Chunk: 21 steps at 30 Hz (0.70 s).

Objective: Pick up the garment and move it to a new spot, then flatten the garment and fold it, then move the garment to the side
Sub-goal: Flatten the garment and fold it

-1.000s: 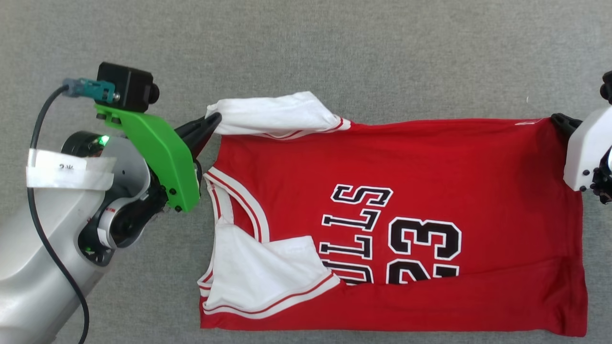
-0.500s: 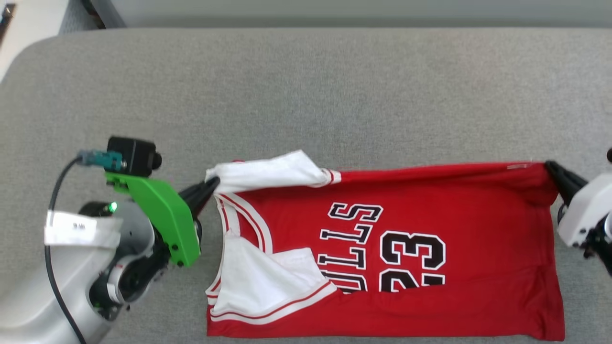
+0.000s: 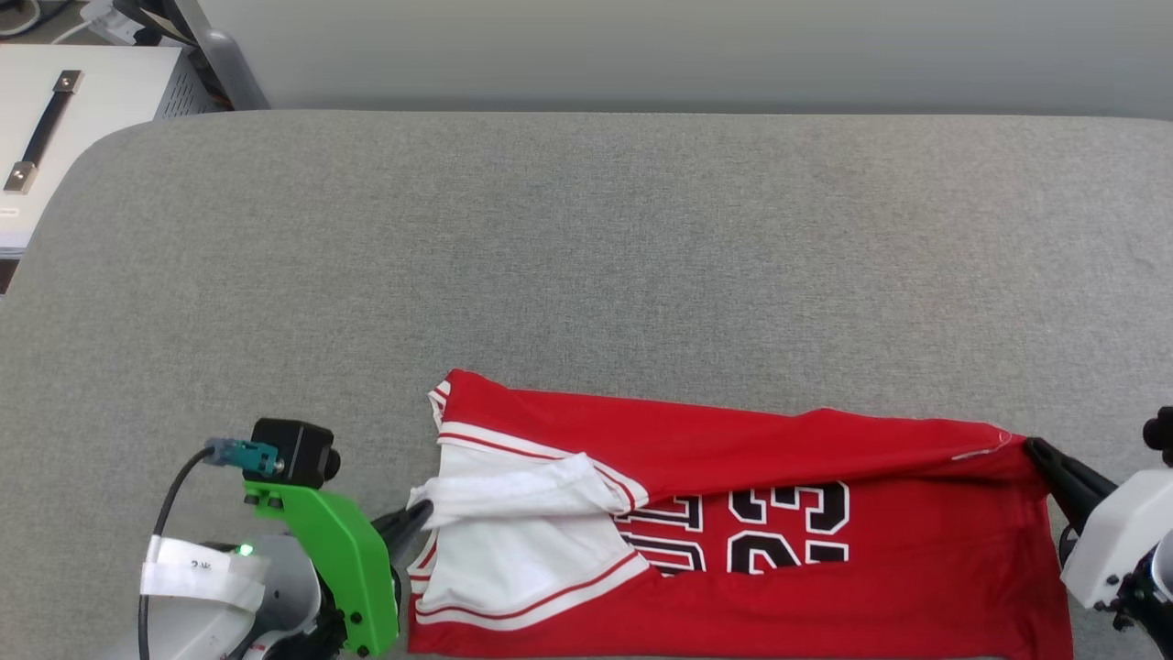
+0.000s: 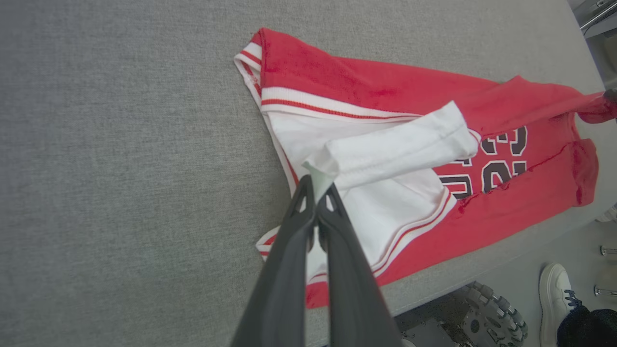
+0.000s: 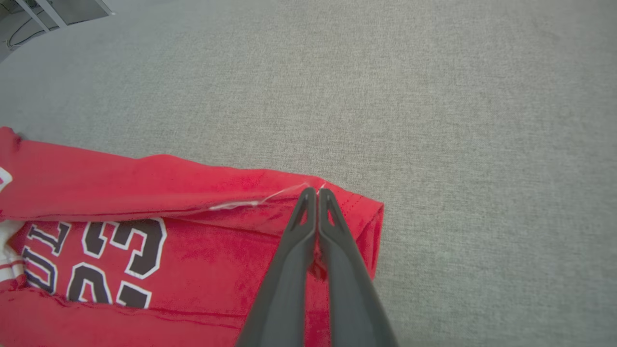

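Observation:
The garment [image 3: 926,541], a red jersey with white sleeves and black "23" lettering, lies along the near edge of the grey table, its far part doubled over toward me. My left gripper [image 3: 420,516] is shut on the white sleeve [image 4: 395,147] at the garment's left end; in the left wrist view the gripper [image 4: 315,182] pinches the sleeve's corner. My right gripper [image 3: 1033,446] is shut on the red hem corner at the right end. The right wrist view shows this gripper [image 5: 313,192] with its tips closed on the hem of the garment [image 5: 202,274].
The grey padded table [image 3: 586,238] stretches wide beyond the garment. A white cabinet [image 3: 101,101] with a black handle stands past its far left corner. Below the table's near edge are a ribbed wheel [image 4: 496,313] and a person's shoe [image 4: 554,289].
Both grippers have drawn the held far edge toward the near side, doubling the garment over and covering part of the lettering. The head camera has tilted up, revealing more table.

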{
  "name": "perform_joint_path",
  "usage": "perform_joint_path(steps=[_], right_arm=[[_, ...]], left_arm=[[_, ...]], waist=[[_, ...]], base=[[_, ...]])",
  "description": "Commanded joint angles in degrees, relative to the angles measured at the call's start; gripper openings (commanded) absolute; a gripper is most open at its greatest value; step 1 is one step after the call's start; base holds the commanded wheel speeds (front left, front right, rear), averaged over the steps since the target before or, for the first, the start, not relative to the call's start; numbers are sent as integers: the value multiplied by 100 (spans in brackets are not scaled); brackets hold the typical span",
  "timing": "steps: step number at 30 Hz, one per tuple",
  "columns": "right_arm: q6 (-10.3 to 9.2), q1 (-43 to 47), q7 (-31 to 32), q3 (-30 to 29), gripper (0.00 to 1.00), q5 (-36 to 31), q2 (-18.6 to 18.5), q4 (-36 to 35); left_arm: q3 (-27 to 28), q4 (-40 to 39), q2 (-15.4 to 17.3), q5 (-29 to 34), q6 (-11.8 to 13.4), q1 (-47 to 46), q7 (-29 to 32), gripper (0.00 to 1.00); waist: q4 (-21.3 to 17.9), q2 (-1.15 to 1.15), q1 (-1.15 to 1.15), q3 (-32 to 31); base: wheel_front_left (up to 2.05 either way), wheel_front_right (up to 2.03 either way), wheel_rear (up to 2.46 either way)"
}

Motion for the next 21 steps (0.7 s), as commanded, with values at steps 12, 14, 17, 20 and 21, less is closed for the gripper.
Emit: perform_joint_path(steps=[12, 14, 17, 20, 21], right_arm=[[-4, 508, 285, 523, 0, -280, -592, -281], [-4, 525, 276, 571, 0, -347, -627, -244], [-4, 534, 231, 582, 0, -355, -601, -190], [-4, 519, 197, 620, 0, -374, -579, -145], [-4, 511, 196, 635, 0, -375, -572, -131]], left_arm=[[-555, 397, 130, 519, 83, 109, 347, 0], [-600, 458, 26, 540, 41, 82, 339, 0], [-668, 609, -127, 606, -25, 53, 275, 0], [-730, 768, -273, 654, -115, 27, 207, 0], [-743, 814, -305, 670, -135, 17, 189, 0]], waist=[[-44, 0, 0, -35], [-33, 0, 0, -21], [-23, 0, 0, 13], [-24, 0, 0, 53], [-26, 0, 0, 66]], base=[[0, 0, 0], [0, 0, 0], [0, 0, 0], [0, 0, 0], [0, 0, 0]])
